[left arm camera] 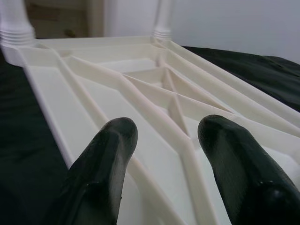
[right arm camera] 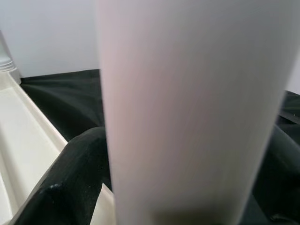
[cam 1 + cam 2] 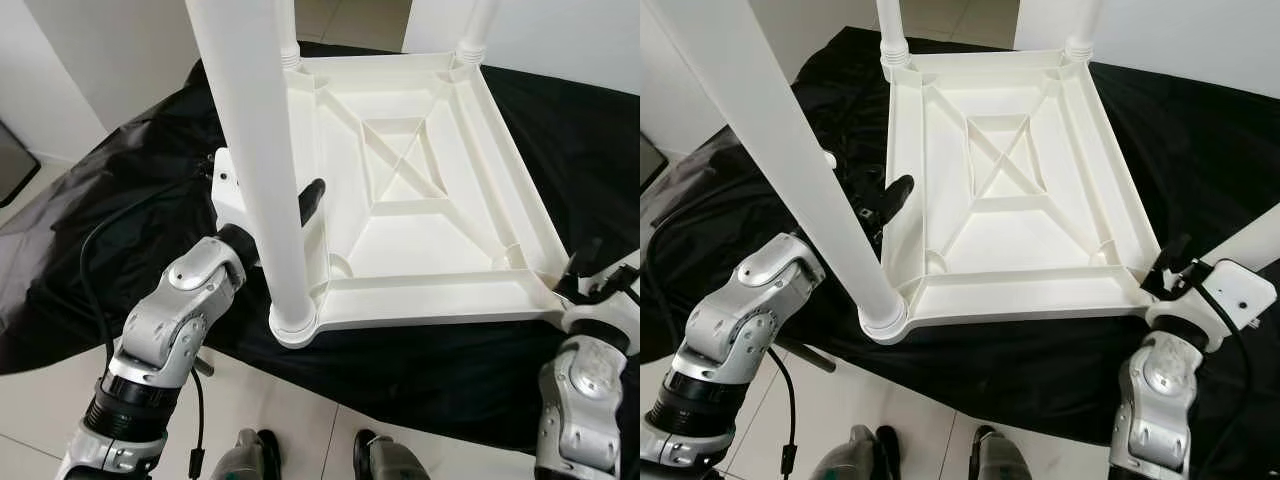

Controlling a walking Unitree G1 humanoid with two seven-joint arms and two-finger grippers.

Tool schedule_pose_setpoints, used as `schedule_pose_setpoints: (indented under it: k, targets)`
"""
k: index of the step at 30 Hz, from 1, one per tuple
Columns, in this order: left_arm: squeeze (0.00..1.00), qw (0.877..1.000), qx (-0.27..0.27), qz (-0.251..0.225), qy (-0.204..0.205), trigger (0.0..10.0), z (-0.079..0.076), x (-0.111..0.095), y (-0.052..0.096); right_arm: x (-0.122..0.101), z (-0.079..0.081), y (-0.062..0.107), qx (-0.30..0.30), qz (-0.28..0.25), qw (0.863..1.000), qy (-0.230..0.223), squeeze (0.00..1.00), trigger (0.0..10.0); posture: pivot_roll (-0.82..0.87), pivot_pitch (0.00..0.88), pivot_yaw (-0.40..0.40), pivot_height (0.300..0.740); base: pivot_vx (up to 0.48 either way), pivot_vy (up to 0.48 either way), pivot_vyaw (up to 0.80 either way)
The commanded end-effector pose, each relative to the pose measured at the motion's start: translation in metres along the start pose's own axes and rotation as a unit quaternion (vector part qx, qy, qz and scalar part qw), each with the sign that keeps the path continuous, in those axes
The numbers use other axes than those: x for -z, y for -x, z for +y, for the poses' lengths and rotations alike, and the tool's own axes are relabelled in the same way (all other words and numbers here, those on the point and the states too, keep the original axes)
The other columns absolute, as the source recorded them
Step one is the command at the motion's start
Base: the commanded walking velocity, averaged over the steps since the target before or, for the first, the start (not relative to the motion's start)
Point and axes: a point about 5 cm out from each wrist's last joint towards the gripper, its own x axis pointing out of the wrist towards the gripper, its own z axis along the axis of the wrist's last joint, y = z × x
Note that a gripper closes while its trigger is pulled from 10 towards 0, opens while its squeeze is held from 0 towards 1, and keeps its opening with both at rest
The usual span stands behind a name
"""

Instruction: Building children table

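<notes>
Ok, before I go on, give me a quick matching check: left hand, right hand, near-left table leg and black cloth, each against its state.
Things:
1. left hand
2. right hand
3. near-left leg
4. black cloth

States:
A. spread under the table
B. open, fingers pointing over the table's underside
C. shut on the loose leg
D. standing upright in its corner socket

Pairs: 1-B, 2-C, 3-D, 4-A

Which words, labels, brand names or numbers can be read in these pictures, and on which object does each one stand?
None can be read. The white tabletop, lying upside down on the black cloth, shows plain ribs without lettering. Its legs are bare. The left gripper and right gripper carry no readable marking.
</notes>
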Motion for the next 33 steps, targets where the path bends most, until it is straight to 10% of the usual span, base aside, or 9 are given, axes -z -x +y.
schedule_pose_setpoints:
  k: [1, 23, 33]
  targets:
    - [0.00, 0.995, 0.103, 0.011, 0.007, 10.0, -0.014, 0.002, 0.006, 0.005, 0.001, -0.003, 0.000, 0.011, 1.000, -0.003, 0.00, 10.0, 0.04, 0.227, 0.030, 0.740, 0.000, 0.000, 0.00]
    - [0.00, 0.984, 0.169, 0.039, 0.043, 10.0, -0.028, -0.002, 0.023, 0.024, 0.072, -0.028, -0.114, 0.074, 0.990, -0.032, 0.00, 10.0, 0.10, 0.251, -0.004, 0.740, 0.000, 0.000, 0.00]
    - [0.00, 0.983, 0.174, 0.039, 0.051, 10.0, -0.028, -0.004, 0.022, 0.026, 0.091, -0.013, -0.170, 0.088, 0.980, -0.057, 0.00, 10.0, 0.09, 0.252, -0.012, 0.740, 0.000, 0.000, 0.00]
